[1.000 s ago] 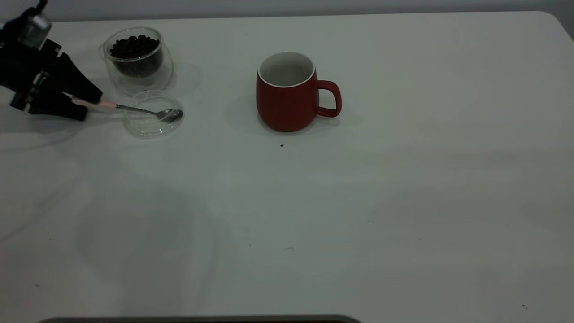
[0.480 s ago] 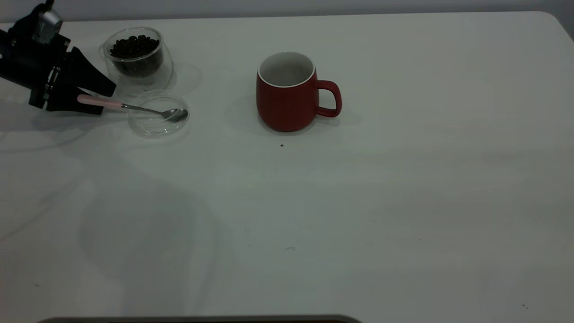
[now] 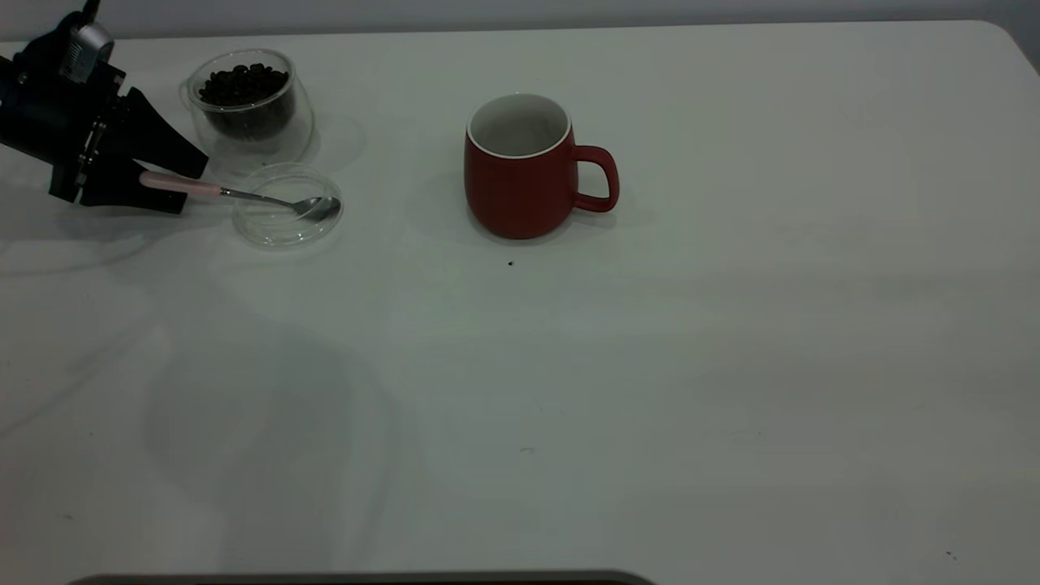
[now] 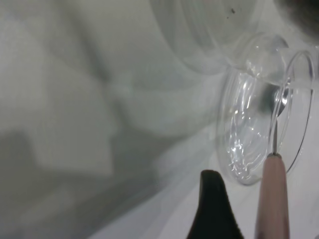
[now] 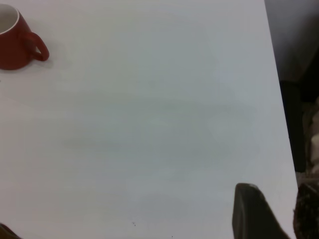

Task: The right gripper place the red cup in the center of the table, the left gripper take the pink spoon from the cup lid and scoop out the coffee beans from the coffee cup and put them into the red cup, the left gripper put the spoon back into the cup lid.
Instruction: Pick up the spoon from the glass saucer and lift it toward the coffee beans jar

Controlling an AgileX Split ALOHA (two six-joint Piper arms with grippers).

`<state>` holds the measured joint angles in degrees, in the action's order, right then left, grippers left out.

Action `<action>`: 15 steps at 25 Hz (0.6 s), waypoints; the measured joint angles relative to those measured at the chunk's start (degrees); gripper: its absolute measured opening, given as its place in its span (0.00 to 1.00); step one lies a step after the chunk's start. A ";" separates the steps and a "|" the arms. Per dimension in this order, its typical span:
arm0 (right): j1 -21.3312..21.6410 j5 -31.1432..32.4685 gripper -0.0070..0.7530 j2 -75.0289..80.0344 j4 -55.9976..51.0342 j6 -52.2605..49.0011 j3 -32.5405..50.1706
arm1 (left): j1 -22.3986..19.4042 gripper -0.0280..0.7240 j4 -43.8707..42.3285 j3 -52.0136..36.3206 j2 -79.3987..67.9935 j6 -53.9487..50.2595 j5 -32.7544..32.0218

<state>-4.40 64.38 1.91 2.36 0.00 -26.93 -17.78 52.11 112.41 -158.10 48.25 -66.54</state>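
On the pale surface (image 3: 731, 341), the left pincer (image 3: 183, 180) has crept forward and now straddles the spoon (image 3: 236, 193), bowl resting in the lid (image 3: 284, 231); lifting toward the beans (image 3: 244, 85) likely follows. The red cup (image 3: 520, 175) sits mid-surface.

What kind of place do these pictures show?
Probably a robot test bench, not a kitchen: a bare white table against a plain wall, a black left gripper open around a pink spoon, and only a red cup and glass coffee cup.
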 joint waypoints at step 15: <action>0.00 0.00 0.32 0.00 0.00 0.00 0.00 | 1.83 0.62 -0.20 -0.07 -0.26 -0.11 -0.05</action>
<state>-4.40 64.38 1.91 2.36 0.00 -26.93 -15.95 51.90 112.34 -158.36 48.14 -66.59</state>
